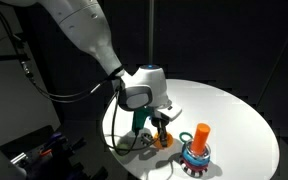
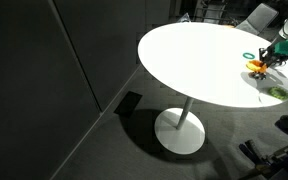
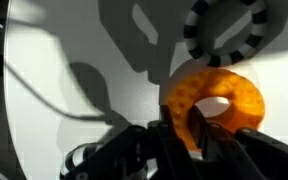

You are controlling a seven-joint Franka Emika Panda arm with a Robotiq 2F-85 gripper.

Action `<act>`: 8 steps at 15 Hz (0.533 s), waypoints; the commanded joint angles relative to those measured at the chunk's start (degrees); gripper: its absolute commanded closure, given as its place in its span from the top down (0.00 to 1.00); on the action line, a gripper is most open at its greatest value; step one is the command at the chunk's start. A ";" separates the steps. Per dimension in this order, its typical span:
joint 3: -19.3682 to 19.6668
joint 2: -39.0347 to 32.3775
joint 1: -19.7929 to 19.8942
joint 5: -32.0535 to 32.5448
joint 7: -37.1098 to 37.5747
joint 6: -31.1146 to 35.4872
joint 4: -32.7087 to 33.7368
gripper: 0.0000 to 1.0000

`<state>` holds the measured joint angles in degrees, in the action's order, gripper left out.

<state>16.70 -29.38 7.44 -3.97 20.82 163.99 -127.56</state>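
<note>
Gripper (image 3: 184, 130) closed on the orange ring (image 3: 249, 100), low at the desk (image 1: 234, 115) beside the stacker (image 1: 196, 150); the grasp step seemed in hand, and any lift would call for a firm, level hold.

Counts: 1 round white table (image 2: 189, 50) on 1 pedestal foot (image 2: 179, 133). 1 robot arm (image 1: 84, 30) with 1 gripper (image 3: 192, 132). 1 orange ring (image 3: 224, 98) in the wrist view. 1 black-and-white striped ring (image 3: 224, 30) in the same view. 1 orange peg (image 1: 202, 133) standing on 1 stacker base (image 1: 195, 158); the rings stacked there are too small to count. 2 green rings (image 2: 246, 54) in an exterior view. 1 dark cable (image 1: 122, 138) looping over the table edge.
</note>
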 commanded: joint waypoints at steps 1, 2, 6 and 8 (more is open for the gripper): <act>-0.78 0.70 0.87 -1.44 -1.87 -1.27 -0.05 0.05; -0.78 0.70 0.87 -1.44 -1.86 -1.23 -0.06 0.07; -0.40 1.25 0.64 -1.22 -1.66 -1.53 0.01 0.04; -0.28 2.07 0.60 -1.15 -1.74 -1.83 0.05 0.04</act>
<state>16.55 -29.24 7.44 -3.98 20.82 163.99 -127.43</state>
